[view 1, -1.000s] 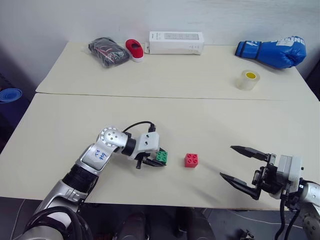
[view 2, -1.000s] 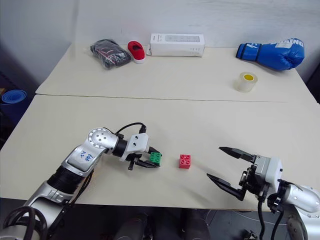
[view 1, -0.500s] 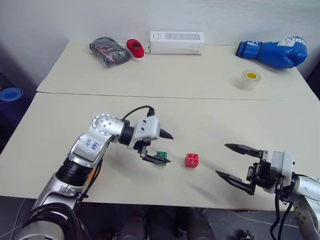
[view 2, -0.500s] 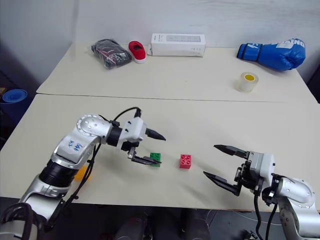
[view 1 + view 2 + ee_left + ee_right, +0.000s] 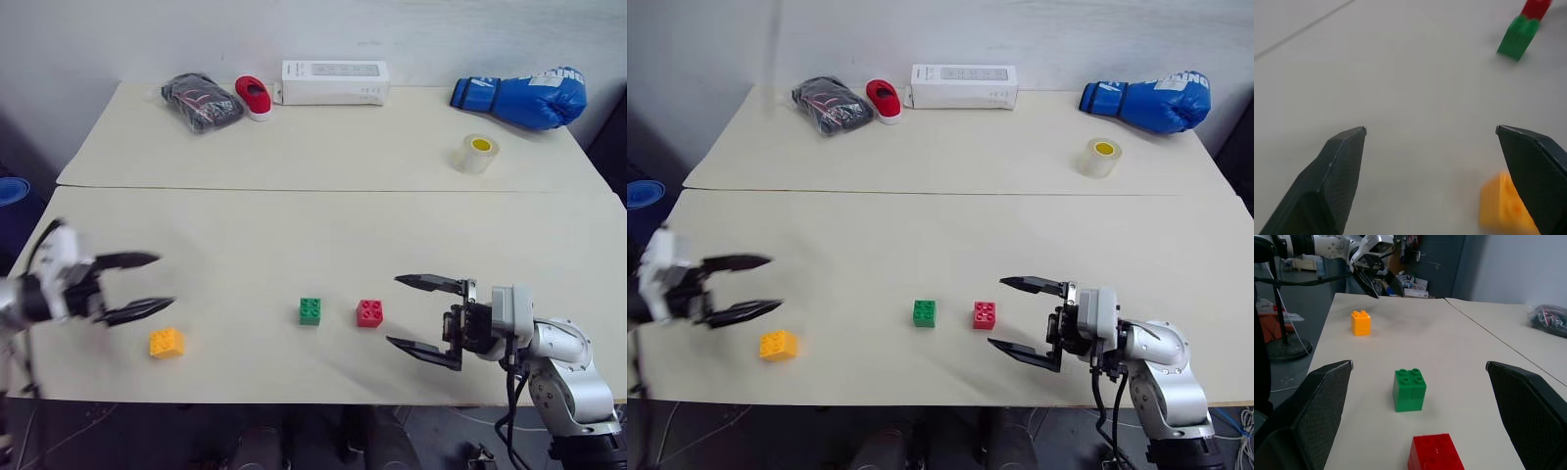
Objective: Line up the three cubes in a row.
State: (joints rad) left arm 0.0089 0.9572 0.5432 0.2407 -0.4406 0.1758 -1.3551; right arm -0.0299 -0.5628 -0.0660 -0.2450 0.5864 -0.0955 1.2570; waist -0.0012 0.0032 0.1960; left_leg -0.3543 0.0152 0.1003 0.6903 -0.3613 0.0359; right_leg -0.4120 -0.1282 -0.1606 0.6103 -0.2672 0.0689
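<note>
Left eye view: my left gripper [image 5: 137,287], jaws wide and empty, sits at left, the yellow-orange cube [image 5: 166,342] just below-right, nearer than my wide-open right gripper [image 5: 427,315].

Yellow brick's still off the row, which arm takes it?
Left. Its open tool hangs just above and beside the yellow brick. The right tool sits past the red brick, with the green brick also in between.
</note>
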